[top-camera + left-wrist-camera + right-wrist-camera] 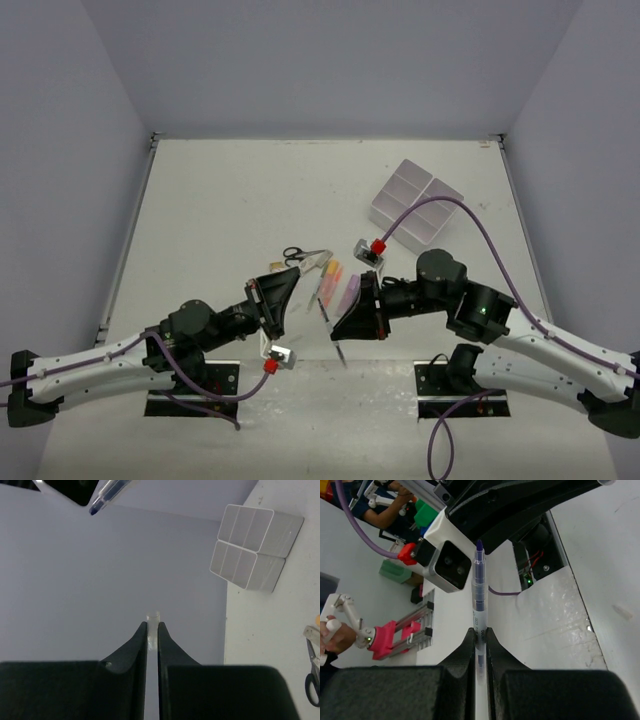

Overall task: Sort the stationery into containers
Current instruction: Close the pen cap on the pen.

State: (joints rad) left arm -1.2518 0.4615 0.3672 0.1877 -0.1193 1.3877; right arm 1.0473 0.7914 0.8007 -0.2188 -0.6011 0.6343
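Right pincer (480, 634) tight around clear pen (478, 595), tip apparently near left pincer (152, 627).

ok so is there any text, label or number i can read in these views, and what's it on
Pen held in the right hand: small dark print on the clear barrel, too small and blurred to read.
Divided white box: no label or marking shows.
Scissors: no marking can be made out.
No legible text in any view.
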